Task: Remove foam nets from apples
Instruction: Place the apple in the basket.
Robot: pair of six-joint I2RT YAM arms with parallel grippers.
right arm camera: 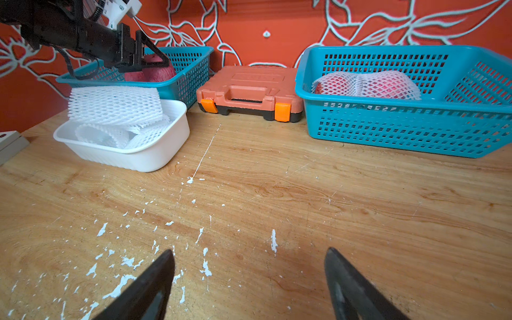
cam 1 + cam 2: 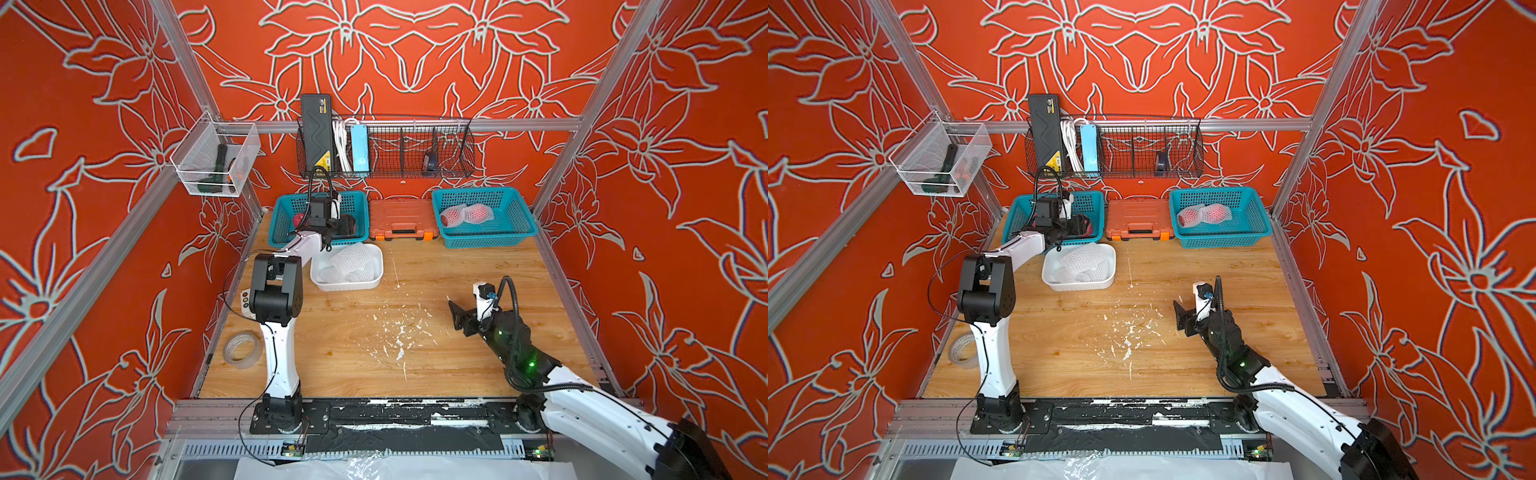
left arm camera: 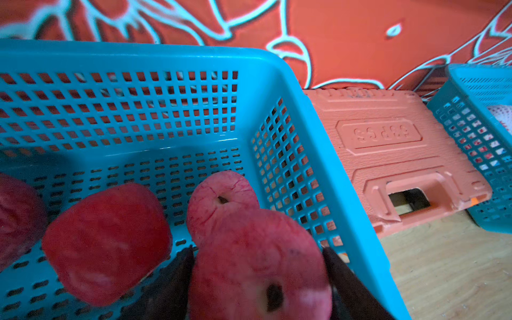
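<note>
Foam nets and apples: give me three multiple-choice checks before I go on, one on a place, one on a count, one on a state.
1. The removed foam nets lie: A) in the white tray; B) in the orange case; C) on the wall shelf.
2. Apples wearing nets: A) none; B) two; C) four.
3. The right fingers are: A) shut on a net; B) shut on an apple; C) open, empty.
Answers: 1 A, the empty sleeves are piled in the tray; 2 B, two netted fruits sit side by side in the teal basket; 3 C, only bare table shows between them.
</note>
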